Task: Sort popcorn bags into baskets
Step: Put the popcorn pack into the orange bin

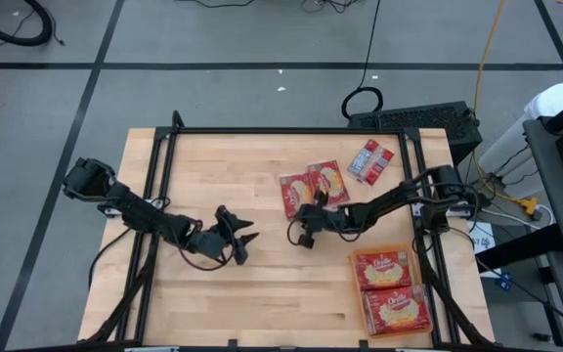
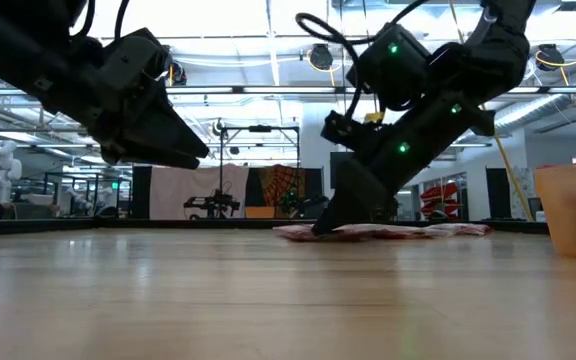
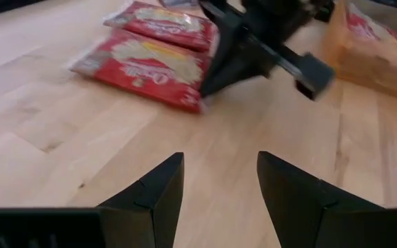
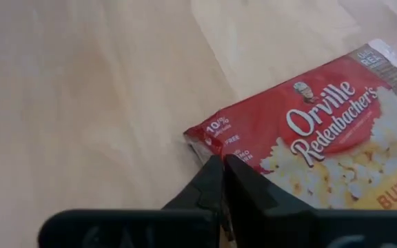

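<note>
On the left side of the wooden surface [image 1: 262, 293] the left claw [image 1: 240, 244] waits well above the wood; its two fingers stand partly apart and there is nothing between them. Toward the middle, the right claw [image 4: 220, 180] is low on the surface and its fingers are pressed together at the corner of a red popcorn bag [image 4: 322, 138]. In the right wrist view the tips meet at the bag's edge, so I judge it has pinched this corner, but I cannot tell how firm the grip is. This bag lies flat beside a second bag [image 1: 328, 180], the two touching, near the middle of the surface. Further right, near the far edge, a small bag with a grey-white panel [image 1: 369, 160] lies alone. At the near right corner one orange basket stands with two bags inside, one behind the other. The bags look light, thin and soft, with smooth, probably slippery film, so a bag will bend and hang when it is lifted. The sealed edge or a corner seems the best place to hold, because the flat middle gives the fingers nothing to close on.
</note>
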{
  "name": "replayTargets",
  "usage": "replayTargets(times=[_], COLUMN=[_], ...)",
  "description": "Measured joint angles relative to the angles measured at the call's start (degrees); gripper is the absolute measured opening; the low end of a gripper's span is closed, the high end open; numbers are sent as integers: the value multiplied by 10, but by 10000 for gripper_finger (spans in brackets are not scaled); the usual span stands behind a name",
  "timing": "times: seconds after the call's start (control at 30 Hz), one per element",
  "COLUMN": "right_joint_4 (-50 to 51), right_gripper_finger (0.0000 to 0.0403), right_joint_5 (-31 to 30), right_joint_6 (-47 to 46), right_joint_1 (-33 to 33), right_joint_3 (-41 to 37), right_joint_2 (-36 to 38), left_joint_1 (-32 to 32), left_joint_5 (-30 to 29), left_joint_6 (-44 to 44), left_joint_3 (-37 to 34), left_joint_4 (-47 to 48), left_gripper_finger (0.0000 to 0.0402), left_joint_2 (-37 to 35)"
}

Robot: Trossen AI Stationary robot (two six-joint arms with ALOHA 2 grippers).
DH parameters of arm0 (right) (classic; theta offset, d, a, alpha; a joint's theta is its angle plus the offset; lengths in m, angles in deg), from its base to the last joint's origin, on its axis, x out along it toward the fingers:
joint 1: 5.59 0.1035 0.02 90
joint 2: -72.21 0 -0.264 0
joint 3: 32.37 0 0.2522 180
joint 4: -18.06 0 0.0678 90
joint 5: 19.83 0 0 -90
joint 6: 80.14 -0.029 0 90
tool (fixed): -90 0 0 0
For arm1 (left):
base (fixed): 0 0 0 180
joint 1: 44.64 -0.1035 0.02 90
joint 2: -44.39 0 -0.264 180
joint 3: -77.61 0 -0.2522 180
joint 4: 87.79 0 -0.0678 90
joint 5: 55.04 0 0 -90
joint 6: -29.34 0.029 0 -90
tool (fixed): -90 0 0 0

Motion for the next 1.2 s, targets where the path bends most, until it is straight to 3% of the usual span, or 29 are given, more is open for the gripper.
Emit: replayTargets(times=[0.17,0.33,0.43,0.63,0.83,1.03,1.2], right_joint_4=[-68,-111,-94,2,107,91,50], right_gripper_finger=[2,1,1,1,1,1,1], right_joint_5=[0,-20,-73,-198,-148,-103,-56], right_joint_6=[-69,-139,-160,-203,-289,-322,-353], right_joint_1=[19,42,59,73,41,42,48], right_joint_3=[0,0,0,0,0,0,0], right_joint_2=[0,0,0,15,10,8,7], left_joint_1=[-13,-27,-35,-33,-40,-59,-84], left_joint_5=[-7,1,15,32,32,36,82], left_joint_6=[-11,-32,-40,-47,-63,-80,-95], left_joint_3=[0,0,2,1,2,3,4], left_joint_4=[-41,-171,-240,-264,-267,-270,-302], left_gripper_finger=[186,186,186,186,186,187,198], left_joint_2=[32,116,166,221,248,251,250])
